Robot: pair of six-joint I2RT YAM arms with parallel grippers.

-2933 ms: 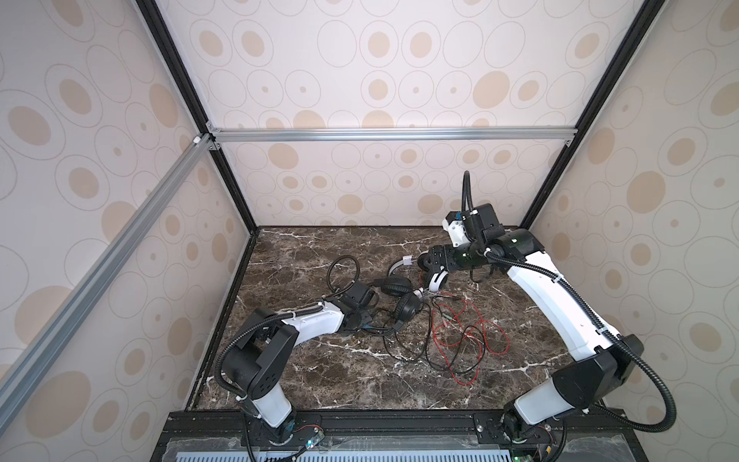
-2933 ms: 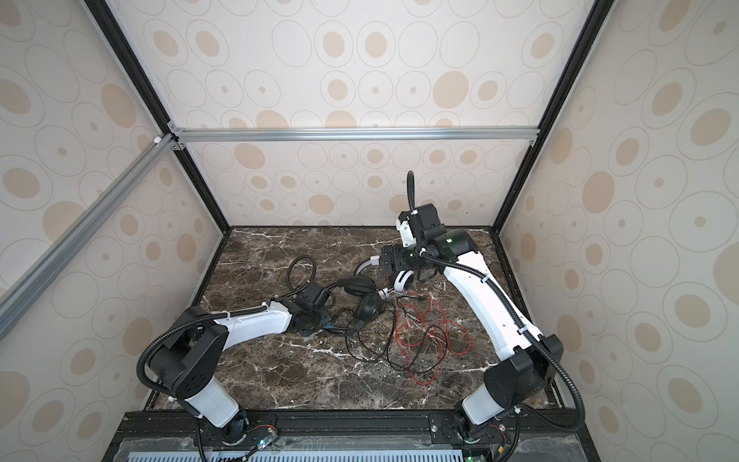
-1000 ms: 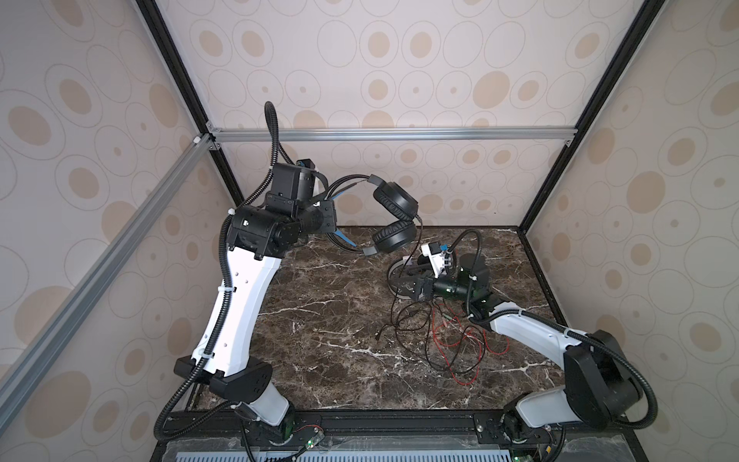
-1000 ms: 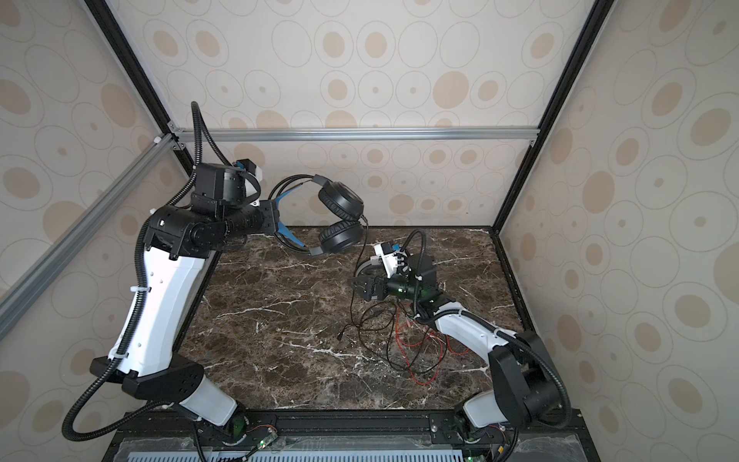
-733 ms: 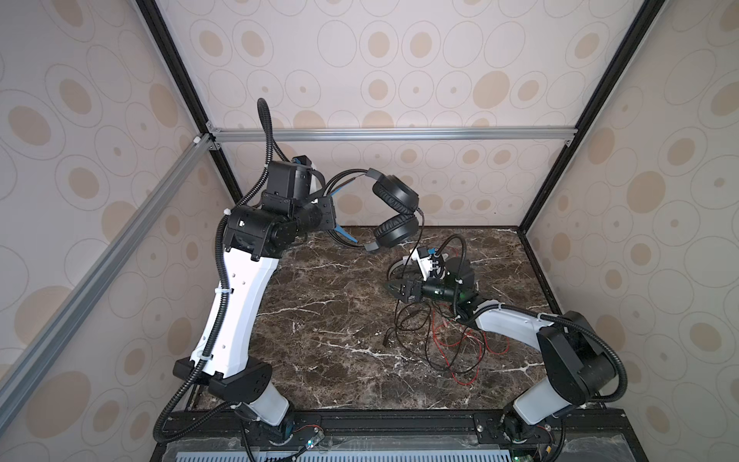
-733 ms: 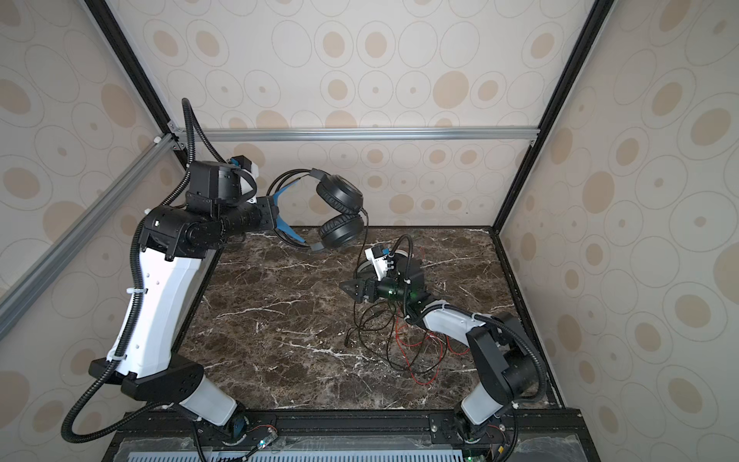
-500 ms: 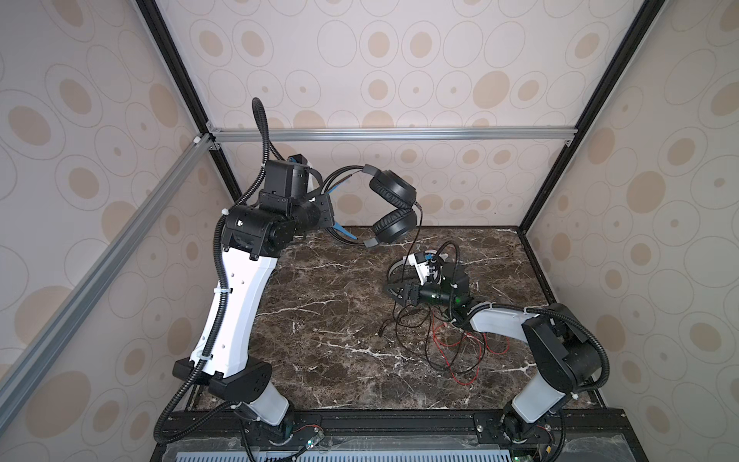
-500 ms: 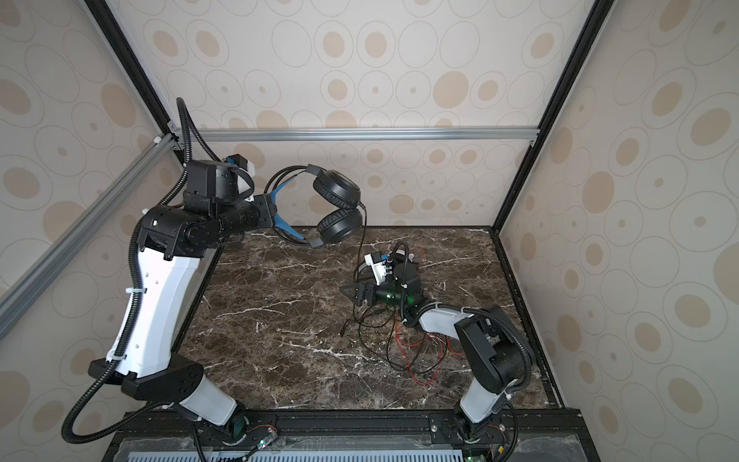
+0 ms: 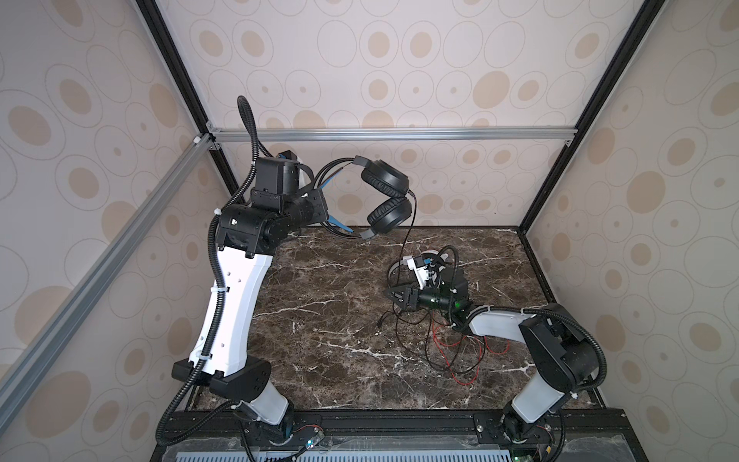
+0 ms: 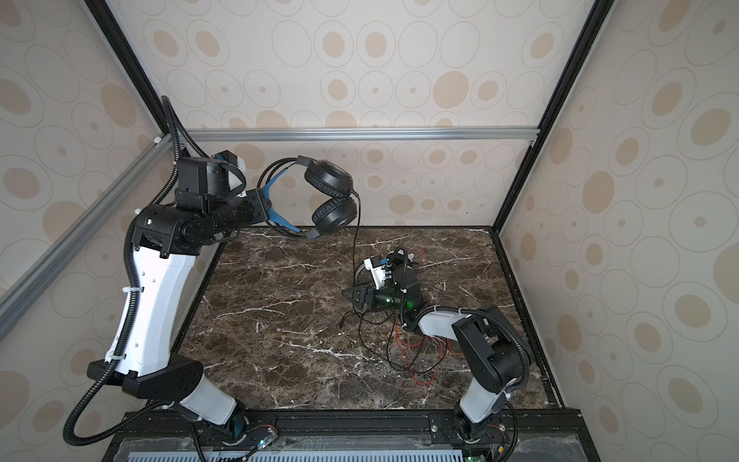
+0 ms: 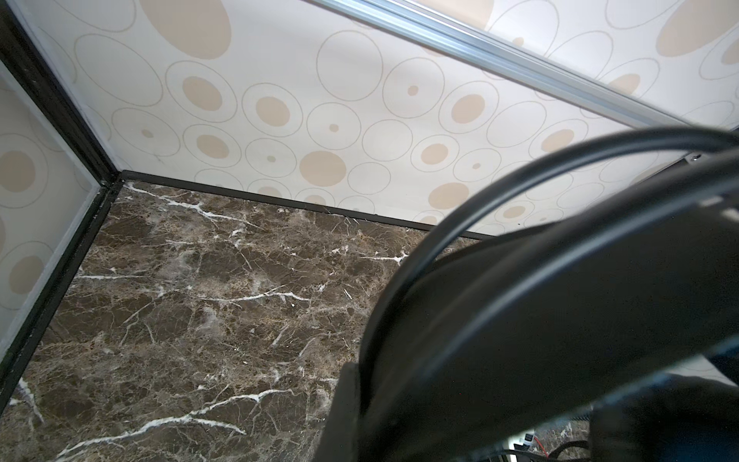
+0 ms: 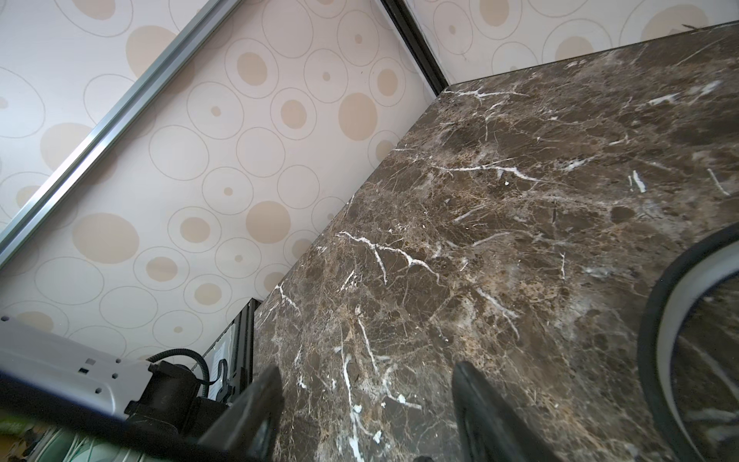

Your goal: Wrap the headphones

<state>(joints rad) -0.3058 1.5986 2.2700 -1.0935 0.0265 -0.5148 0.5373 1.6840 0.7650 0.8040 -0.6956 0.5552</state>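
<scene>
The black headphones [image 9: 386, 196] [image 10: 332, 196] hang high in the air near the back wall. My left gripper [image 9: 324, 208] [image 10: 266, 210] is shut on their headband, whose inner strap is blue. The black band [image 11: 560, 300] fills much of the left wrist view. Their black cord [image 9: 408, 240] drops from an ear cup to the table. My right gripper [image 9: 394, 298] [image 10: 352, 298] [image 12: 368, 384] lies low over the marble, open, with only bare table between its fingers. The white headphones' band [image 12: 672, 316] curves beside it. In both top views the right wrist mostly hides them.
Loose black cord and red cord [image 9: 460, 348] [image 10: 416, 352] lie tangled on the marble table [image 9: 320, 304] beside the right forearm. The black cord's plug end [image 9: 380, 322] rests just in front of the right gripper. Patterned walls and an aluminium rail [image 9: 392, 134] enclose the space.
The left arm has lifted the black headphones off the table and drawn them slightly back and left. The right arm has come down low and folded in, its jaws narrowing.
</scene>
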